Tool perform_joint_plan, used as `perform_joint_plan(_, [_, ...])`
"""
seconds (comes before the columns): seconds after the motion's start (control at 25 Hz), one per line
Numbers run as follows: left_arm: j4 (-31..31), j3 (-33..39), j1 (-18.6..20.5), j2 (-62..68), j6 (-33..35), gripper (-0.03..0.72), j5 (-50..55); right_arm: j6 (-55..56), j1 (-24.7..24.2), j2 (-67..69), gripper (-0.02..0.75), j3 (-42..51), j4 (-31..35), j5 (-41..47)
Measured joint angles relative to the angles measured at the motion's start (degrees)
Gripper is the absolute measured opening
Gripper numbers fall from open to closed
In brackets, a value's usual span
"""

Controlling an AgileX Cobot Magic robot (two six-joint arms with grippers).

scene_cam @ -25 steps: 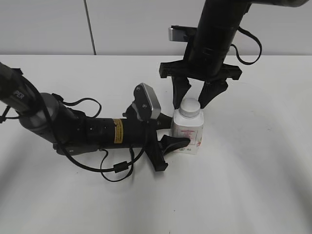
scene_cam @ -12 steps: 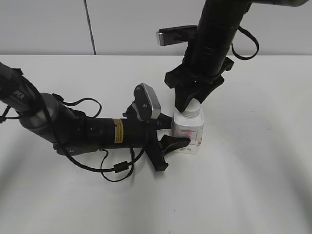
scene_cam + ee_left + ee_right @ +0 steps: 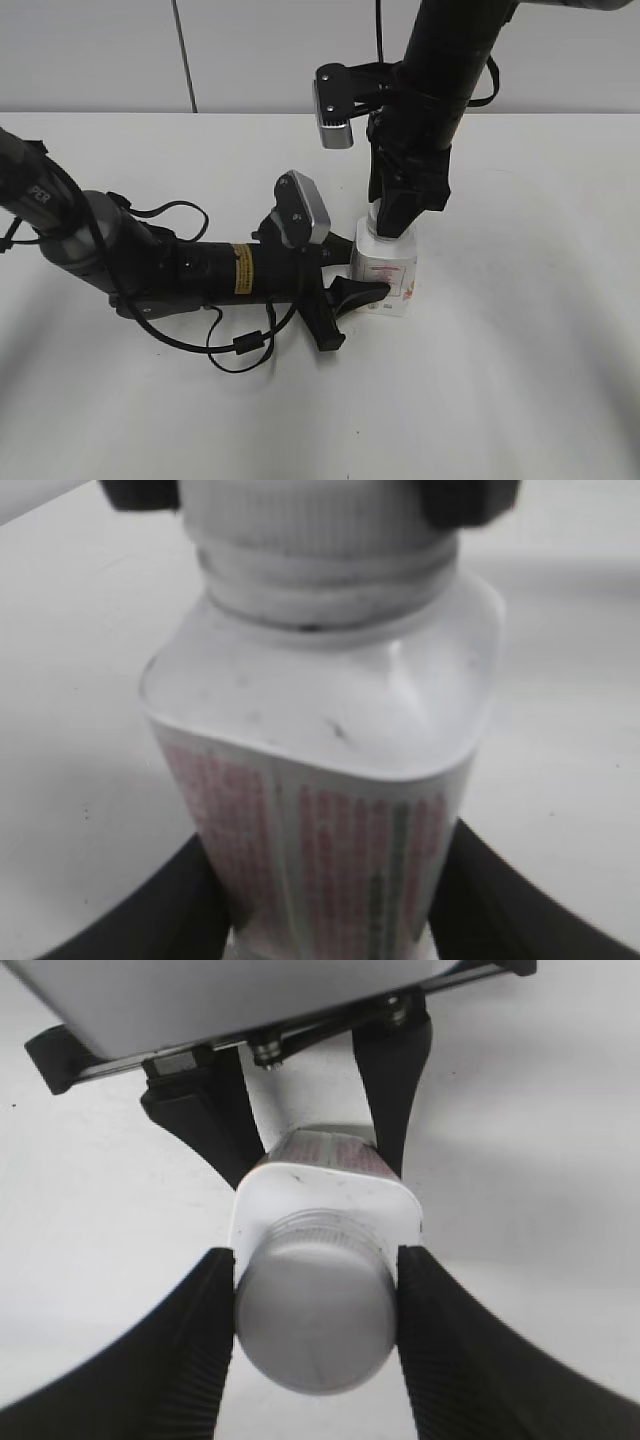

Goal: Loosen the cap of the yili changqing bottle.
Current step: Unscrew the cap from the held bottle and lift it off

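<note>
The yili changqing bottle (image 3: pixel 385 277) stands upright on the white table, small, white and squarish with red print. My left gripper (image 3: pixel 372 290) lies low from the left and is shut on the bottle's body (image 3: pixel 330 810). My right gripper (image 3: pixel 397 215) comes straight down from above and is shut on the white ribbed cap (image 3: pixel 312 1302), one finger on each side; in the exterior view the fingers hide most of the cap. The left wrist view shows the cap (image 3: pixel 300 515) at the top edge between the right gripper's dark fingers.
The white table (image 3: pixel 520 380) runs back to a pale wall. The left arm (image 3: pixel 150 265) and its loose cables (image 3: pixel 240 345) lie across the table's left side. The right arm's wrist camera (image 3: pixel 332 110) juts out to the left above the bottle.
My right gripper stayed over the cap, closed on it and turned about its vertical axis; its wrist camera swung round to the left. The bottle and left gripper have stayed put.
</note>
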Motion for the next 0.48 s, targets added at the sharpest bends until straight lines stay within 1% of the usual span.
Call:
perform_joint_plan(0.16, [0.0, 0.0, 0.0, 0.0, 0.0, 0.357, 0.0, 0.43, 0.0, 0.0, 0.391, 0.0, 0.67, 0.02])
perform_joint_plan(0.2, [0.0, 0.0, 0.0, 0.0, 0.0, 0.356, 0.0, 2.13, 0.0, 0.0, 0.41, 0.0, 0.74, 0.02])
perform_joint_plan(0.24, [0.0, 0.0, 0.0, 0.0, 0.0, 0.356, 0.0, 4.08, 0.0, 0.0, 0.458, 0.0, 0.79, 0.02])
perform_joint_plan(0.32, [0.0, 0.0, 0.0, 0.0, 0.0, 0.356, 0.0, 7.07, 0.0, 0.11, 0.579, 0.0, 0.85, 0.02])
perform_joint_plan(0.36, [0.0, 0.0, 0.0, 0.0, 0.0, 0.356, 0.0, 8.24, 0.0, 0.11, 0.617, 0.0, 0.98, 0.02])
perform_joint_plan(0.4, [0.0, 0.0, 0.0, 0.0, 0.0, 0.356, 0.0, 9.01, 0.0, 0.11, 0.629, 0.0, 0.99, 0.02])
perform_joint_plan(0.48, [0.0, 0.0, 0.0, 0.0, 0.0, 0.356, 0.0, 9.83, 0.0, -0.03, 0.615, 0.0, 1.04, 0.02])
